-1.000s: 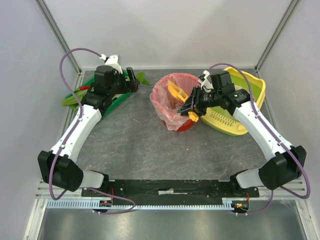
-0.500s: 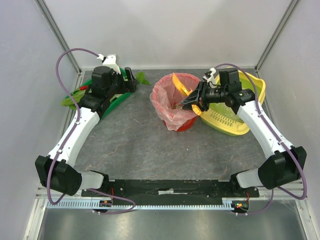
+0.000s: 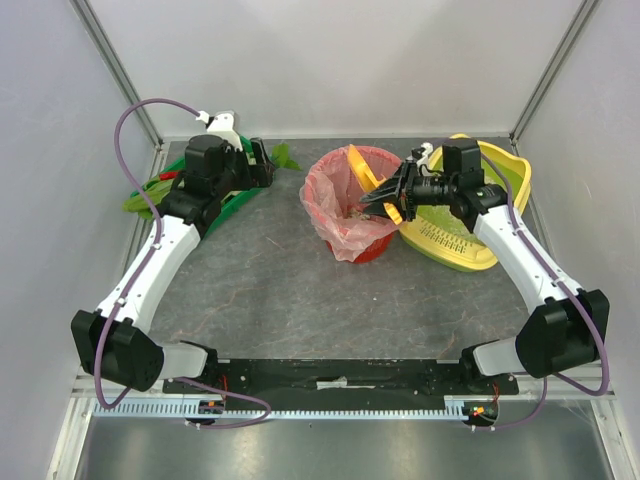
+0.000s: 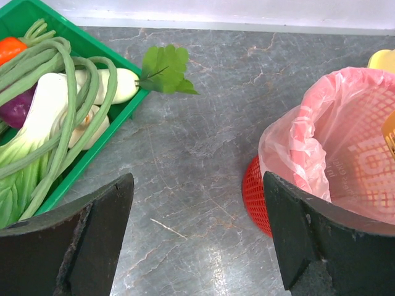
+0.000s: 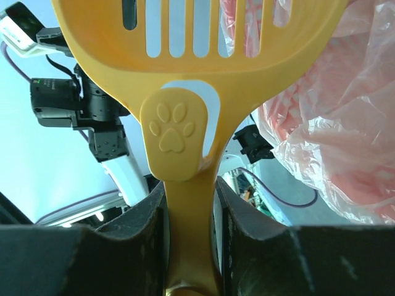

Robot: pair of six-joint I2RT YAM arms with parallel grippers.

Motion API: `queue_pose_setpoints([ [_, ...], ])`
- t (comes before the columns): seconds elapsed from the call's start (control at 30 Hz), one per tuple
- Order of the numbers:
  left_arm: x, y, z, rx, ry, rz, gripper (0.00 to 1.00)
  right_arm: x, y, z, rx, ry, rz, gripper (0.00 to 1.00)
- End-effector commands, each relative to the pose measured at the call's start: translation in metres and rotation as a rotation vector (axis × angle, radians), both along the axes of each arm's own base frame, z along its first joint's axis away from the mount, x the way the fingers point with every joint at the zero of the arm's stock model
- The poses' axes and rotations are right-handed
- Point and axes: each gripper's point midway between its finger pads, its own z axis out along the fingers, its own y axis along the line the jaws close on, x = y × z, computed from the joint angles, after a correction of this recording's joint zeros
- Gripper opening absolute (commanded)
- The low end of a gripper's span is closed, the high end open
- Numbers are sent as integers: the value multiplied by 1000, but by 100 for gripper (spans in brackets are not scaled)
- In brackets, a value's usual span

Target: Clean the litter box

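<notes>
Grey marbled tabletop: open between green plastic vegetable tray, far left, and pink-lined red mesh basket, centre. Yellow plastic litter box just beside the basket, right.

Smooth glossy plastic on scoop and litter box, crinkly thin film for the pink bag, table stone-look, faintly shiny.

left tool: jaws wide, empty | right tool: clamped on scoop handle, arm extended
</notes>
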Motion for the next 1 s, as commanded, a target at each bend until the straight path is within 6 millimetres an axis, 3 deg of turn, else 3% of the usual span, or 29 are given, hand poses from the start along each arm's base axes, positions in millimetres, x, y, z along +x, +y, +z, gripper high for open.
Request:
queue_pose_setpoints([
  [0.0,1,10,12,42,-63,18,91,-6,0,18,99,35,14,0],
  [0.4,-3,16,11,73,-81,24,92,3,-1,40,295,114,-80,0],
  [0.6,-3,17,10,79,-82,27,92,7,-1,44,309,108,-88,0],
  [0.87,-3,15,10,79,-83,18,92,3,0,42,315,120,-78,0],
  [0.97,-2,15,9,76,-80,19,92,3,-3,33,315,177,-121,0],
])
